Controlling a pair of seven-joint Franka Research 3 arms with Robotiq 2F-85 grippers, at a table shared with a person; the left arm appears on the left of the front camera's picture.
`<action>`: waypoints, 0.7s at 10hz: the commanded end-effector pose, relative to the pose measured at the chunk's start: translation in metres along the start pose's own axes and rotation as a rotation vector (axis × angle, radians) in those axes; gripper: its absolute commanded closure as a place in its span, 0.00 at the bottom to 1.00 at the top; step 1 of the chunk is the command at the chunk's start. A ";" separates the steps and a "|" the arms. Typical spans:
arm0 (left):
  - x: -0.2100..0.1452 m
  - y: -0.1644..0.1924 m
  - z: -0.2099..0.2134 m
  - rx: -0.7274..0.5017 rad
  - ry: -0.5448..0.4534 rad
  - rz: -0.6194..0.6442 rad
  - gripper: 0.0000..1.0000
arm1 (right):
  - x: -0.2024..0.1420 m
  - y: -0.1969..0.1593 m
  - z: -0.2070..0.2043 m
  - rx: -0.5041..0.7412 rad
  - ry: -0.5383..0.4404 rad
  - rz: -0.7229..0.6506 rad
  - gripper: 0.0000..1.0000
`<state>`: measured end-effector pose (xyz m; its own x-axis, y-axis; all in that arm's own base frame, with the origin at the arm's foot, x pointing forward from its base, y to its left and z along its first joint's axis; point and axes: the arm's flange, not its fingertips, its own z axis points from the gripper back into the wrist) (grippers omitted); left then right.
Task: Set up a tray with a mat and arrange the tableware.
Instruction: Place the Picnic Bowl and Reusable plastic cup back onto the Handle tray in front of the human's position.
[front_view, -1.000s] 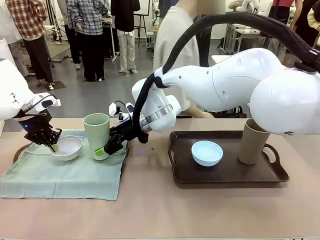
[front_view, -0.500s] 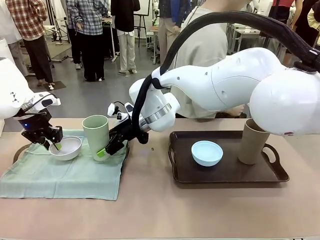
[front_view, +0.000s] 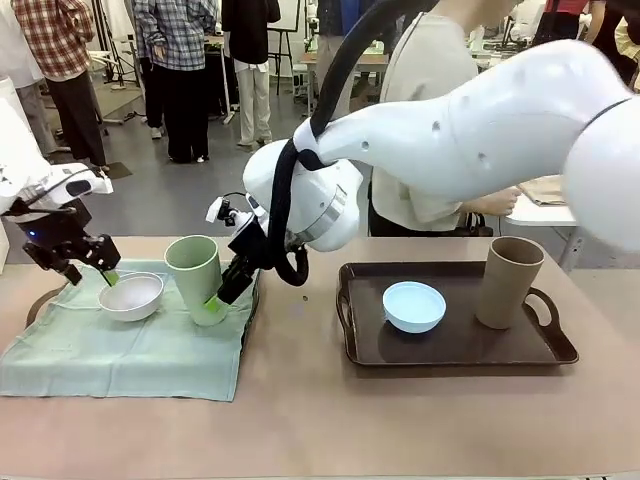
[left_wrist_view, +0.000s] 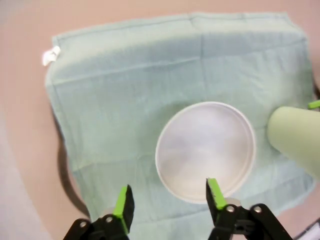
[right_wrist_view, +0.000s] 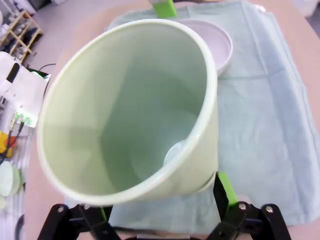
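Your left gripper (front_view: 90, 274) hovers over the far left corner of the green mat (front_view: 120, 350), fingers spread and holding nothing, just beside the white bowl (front_view: 131, 295) that rests on the cloth. At the mat's far right edge your right gripper (front_view: 212, 300) straddles the base of the pale green cup (front_view: 195, 272), which leans its mouth toward the bowl; you cannot tell whether those fingers clamp it or merely flank it. On the brown tray (front_view: 450, 352) toward the table's right, the blue bowl (front_view: 414, 305) sits mid-tray and the tan cup (front_view: 508, 282) stands upright in the right half, midway between front and back.
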<state>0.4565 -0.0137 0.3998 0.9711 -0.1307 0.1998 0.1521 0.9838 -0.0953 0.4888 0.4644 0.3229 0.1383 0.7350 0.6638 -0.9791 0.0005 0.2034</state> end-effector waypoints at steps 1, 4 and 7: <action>-0.020 -0.004 0.035 -0.002 -0.053 -0.060 0.00 | -0.002 0.036 0.041 -0.083 0.073 -0.069 0.00; -0.034 -0.017 0.087 0.015 -0.168 -0.140 0.00 | 0.007 0.075 0.076 -0.215 0.059 -0.108 0.00; -0.037 -0.045 0.129 0.045 -0.190 -0.171 0.00 | 0.010 0.126 0.108 -0.331 0.133 -0.338 0.00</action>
<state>0.3950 -0.0294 0.5161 0.8767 -0.2644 0.4018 0.2963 0.9549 -0.0180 0.4039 0.4015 0.4228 0.3457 0.7421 0.5743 -0.9327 0.3390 0.1233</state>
